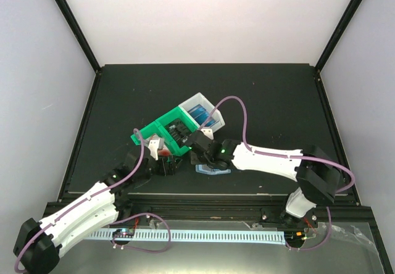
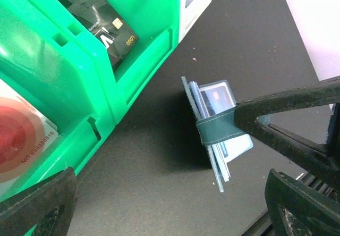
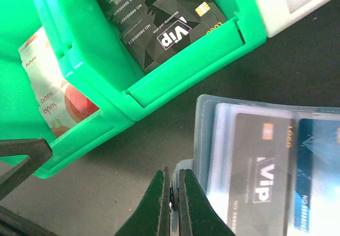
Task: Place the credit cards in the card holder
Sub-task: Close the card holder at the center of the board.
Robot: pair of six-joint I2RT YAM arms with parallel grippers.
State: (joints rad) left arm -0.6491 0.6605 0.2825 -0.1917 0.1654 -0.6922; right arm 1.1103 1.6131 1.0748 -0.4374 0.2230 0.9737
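The teal card holder [image 3: 212, 140] is held up off the table beside the green bin, with a black Vip card [image 3: 263, 167] and a blue card [image 3: 319, 172] in its clear sleeves. My right gripper [image 3: 172, 193] is shut on the holder's snap tab. In the left wrist view the holder [image 2: 215, 95] shows edge-on, its tab pinched by the right fingers [image 2: 287, 108]. My left gripper [image 2: 170, 204] is open and empty, over the table between the bin and the holder. More black cards [image 3: 159, 28] and red-and-white cards [image 3: 53, 103] lie in the green bin. From above, both grippers, left [image 1: 162, 157] and right [image 1: 200, 150], sit close together by the holder [image 1: 213, 169].
The green bin [image 1: 154, 132] has several compartments and adjoins a white bin [image 1: 213, 107] holding blue cards [image 1: 200, 115]. The green bin's wall [image 2: 143, 60] stands just left of the holder. A light slotted rail [image 1: 203, 236] runs along the near edge.
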